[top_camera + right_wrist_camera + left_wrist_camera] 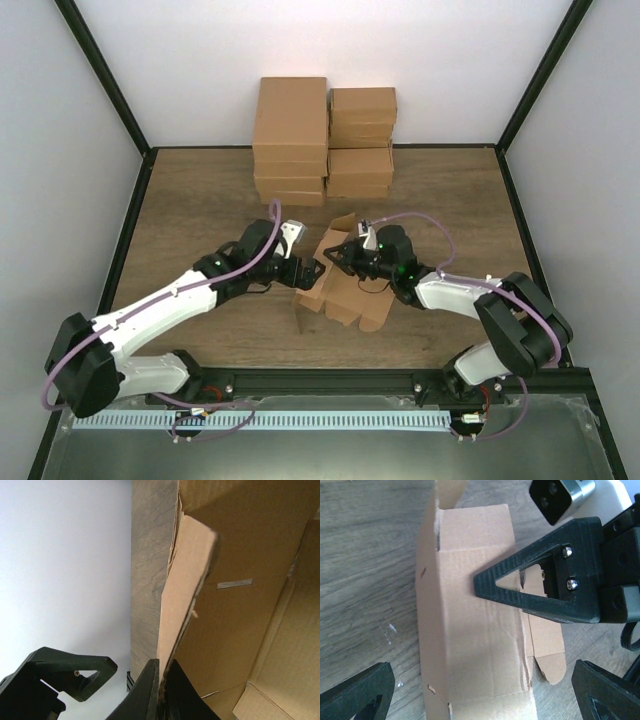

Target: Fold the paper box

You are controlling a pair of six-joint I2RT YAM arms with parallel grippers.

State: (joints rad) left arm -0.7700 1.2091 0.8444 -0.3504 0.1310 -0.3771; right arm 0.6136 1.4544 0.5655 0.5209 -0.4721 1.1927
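The brown paper box [345, 285] lies partly unfolded in the middle of the wooden table, with its flaps standing up. In the left wrist view it [475, 630] is a long folded panel with a small tab at its right side. My left gripper [302, 272] is open at the box's left end, and its jaws [485, 702] stand wide on either side of the box. My right gripper [336, 256] is shut on the edge of an upright flap [186, 590], with the cardboard pinched between its fingertips [161, 692]. One right finger [540, 585] reaches over the box top.
Three stacks of finished brown boxes [325, 140] stand at the back middle of the table. Black frame rails [120, 230] run along the table's left and right edges. White walls surround it. The left gripper's finger [65, 677] shows beside the right gripper's.
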